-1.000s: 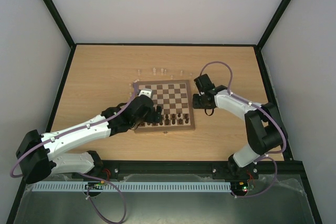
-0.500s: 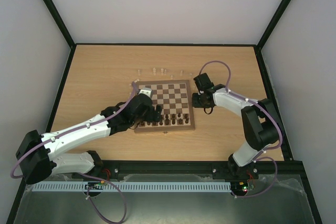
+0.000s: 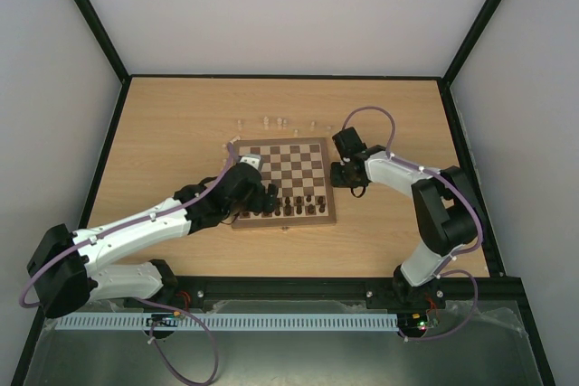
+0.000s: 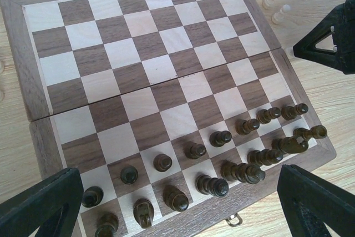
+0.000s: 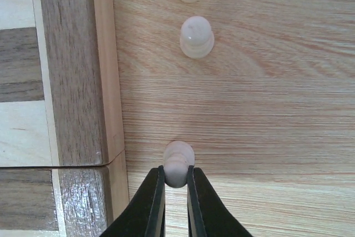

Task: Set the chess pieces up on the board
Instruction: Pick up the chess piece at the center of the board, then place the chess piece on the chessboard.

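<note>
Right pincer has clamped onto a cream pawn beside the board; left pincer gapes over dark pieces.

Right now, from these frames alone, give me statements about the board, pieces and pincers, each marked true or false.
1. Dark pieces stand in two rows at one end of the board. True.
2. The right pincer is shut on a pale piece. True.
3. That pale piece stands on a board square. False: it is off the board, beside its border.
4. The left pincer grips a dark piece. False: it is open and holds nothing.
5. Pale pieces fill the board's other end. False: those squares are bare.
</note>
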Robot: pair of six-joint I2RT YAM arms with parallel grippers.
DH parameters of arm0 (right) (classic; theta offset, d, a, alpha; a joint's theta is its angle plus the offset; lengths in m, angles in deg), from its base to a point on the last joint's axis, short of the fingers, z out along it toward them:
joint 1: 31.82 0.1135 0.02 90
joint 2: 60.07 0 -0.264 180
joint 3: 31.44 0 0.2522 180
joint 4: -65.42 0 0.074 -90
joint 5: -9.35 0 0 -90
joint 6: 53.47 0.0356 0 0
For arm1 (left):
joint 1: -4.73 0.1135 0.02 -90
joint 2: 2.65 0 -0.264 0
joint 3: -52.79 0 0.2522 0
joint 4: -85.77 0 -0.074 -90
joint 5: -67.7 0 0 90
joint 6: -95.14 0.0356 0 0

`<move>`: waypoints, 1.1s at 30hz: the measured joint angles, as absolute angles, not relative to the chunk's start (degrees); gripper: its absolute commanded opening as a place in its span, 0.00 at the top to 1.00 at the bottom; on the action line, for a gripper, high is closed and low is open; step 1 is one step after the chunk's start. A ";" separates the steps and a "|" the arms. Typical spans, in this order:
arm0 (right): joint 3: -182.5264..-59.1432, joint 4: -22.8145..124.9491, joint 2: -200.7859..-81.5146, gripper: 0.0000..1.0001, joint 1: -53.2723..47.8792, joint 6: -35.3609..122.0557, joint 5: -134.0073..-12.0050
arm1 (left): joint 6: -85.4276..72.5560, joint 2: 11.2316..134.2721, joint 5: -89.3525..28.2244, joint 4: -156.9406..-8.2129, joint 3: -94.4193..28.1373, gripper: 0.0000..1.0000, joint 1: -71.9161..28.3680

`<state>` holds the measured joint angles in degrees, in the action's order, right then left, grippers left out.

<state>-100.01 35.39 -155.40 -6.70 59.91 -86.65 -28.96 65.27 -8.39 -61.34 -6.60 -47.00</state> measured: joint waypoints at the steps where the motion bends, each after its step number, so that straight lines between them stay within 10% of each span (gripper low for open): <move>1: -100.01 35.41 -155.40 0.95 -6.70 59.91 -86.69 | -28.90 65.24 -8.48 -61.34 -6.60 0.01 -47.00; 33: -127.39 24.07 -165.87 0.98 -3.33 56.13 -84.90 | -28.68 64.79 -9.79 -61.93 -6.31 0.01 -46.45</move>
<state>-127.39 24.07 -165.87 -3.33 56.13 -84.90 -28.68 64.79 -9.79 -61.93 -6.31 -46.45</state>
